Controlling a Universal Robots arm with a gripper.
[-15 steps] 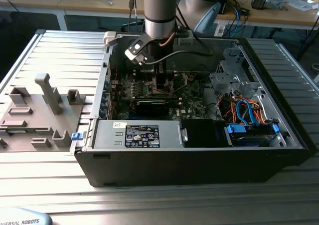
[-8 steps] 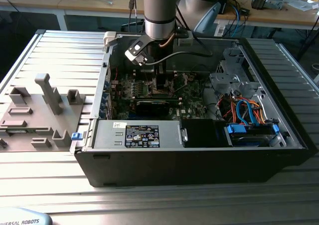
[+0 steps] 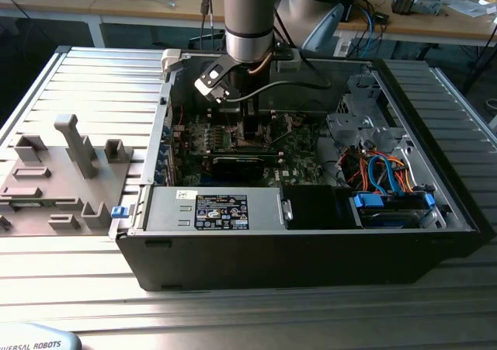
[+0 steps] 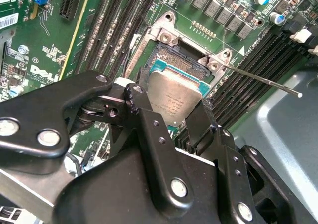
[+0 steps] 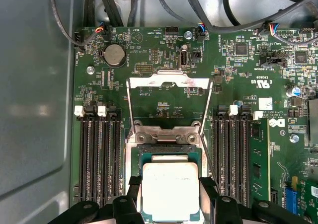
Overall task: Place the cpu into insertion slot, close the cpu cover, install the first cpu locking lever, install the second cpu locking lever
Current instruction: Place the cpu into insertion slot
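Silver metal tops the chip [image 5: 170,191], which my pincer [image 4: 168,105] grips by two opposite edges over the socket [image 5: 169,151]; light, stiff, I judge, and easily damaged underneath.

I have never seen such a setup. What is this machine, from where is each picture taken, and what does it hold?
This is one robot arm working inside an open computer case on a ribbed metal table. The exterior view comes from a camera off the arm; both wrist views come from cameras riding on the arm and show the green board closely. The gripper has its black fingers shut on the cpu, a small silver square, over its socket. Beside it the cpu cover, a thin metal frame, stands open. Grey holders lie on the table next to the case.
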